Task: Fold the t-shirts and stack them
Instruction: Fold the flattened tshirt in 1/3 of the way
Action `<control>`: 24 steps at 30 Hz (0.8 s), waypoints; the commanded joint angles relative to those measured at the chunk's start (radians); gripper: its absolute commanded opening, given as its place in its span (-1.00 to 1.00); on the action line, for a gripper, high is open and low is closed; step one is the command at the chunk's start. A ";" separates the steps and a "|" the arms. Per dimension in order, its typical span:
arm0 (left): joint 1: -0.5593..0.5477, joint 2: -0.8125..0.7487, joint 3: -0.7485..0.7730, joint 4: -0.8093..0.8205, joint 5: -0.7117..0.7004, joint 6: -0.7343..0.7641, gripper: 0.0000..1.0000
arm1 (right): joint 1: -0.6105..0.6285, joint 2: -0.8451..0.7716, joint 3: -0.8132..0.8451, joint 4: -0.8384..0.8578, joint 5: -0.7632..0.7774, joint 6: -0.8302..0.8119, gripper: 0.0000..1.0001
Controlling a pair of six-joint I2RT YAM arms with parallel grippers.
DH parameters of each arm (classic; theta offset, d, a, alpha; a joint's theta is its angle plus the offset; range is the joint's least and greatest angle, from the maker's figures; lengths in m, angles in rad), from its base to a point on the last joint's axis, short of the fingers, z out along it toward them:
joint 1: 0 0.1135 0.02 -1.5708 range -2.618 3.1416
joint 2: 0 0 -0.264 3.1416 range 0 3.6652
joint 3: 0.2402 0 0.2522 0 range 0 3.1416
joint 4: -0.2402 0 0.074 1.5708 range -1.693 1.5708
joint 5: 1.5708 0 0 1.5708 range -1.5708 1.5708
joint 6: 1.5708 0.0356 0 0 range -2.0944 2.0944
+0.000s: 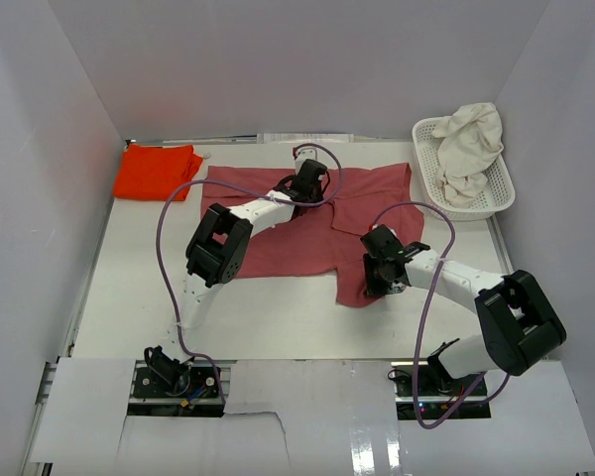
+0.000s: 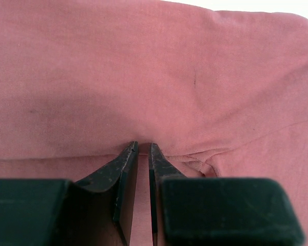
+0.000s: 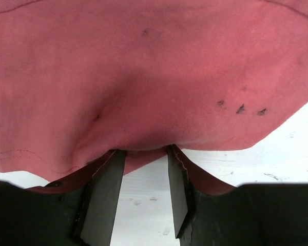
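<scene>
**Spotter:** Closest to your left wrist lens, the left gripper (image 2: 143, 146) has its jaws almost together. They pinch a crease of the dusty rose t-shirt (image 1: 297, 248) near its far edge.

**Lead:** And the right gripper (image 3: 143, 149)?

**Spotter:** Its jaws stand wider, but cloth puckers between the tips and drapes over both fingers. I judge you are at that same shirt's near right corner, not holding it yet.

**Lead:** How far along are you?

**Spotter:** Roughly a third, I'd say. The orange-red t-shirt (image 1: 157, 171) lies as a compact rectangle in the far left corner and looks folded. The rose one sprawls mid-table, mid-fold. The cream t-shirt (image 1: 473, 149) sits heaped in the white lattice basket (image 1: 426, 159) at far right, not yet touched. Nothing is stacked.

**Lead:** Anything in your way?

**Spotter:** Your left arm lies across the rose shirt, and a purple cable (image 1: 446, 233) loops above its right side.
</scene>
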 commanded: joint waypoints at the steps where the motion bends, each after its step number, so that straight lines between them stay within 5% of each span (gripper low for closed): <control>1: 0.003 -0.105 -0.006 -0.004 -0.020 0.005 -0.48 | 0.000 0.052 -0.035 0.010 -0.121 0.048 -0.08; 8: 0.003 -0.108 -0.012 -0.005 -0.018 0.000 -0.48 | 0.000 0.054 -0.095 -0.093 -0.153 0.158 -0.11; 17: 0.003 -0.110 -0.008 -0.005 -0.018 -0.003 -0.48 | 0.021 -0.090 -0.152 -0.282 -0.181 0.283 -0.42; 24: 0.003 -0.119 -0.005 -0.010 -0.020 -0.003 -0.48 | 0.047 -0.053 0.044 -0.648 0.086 0.326 -0.41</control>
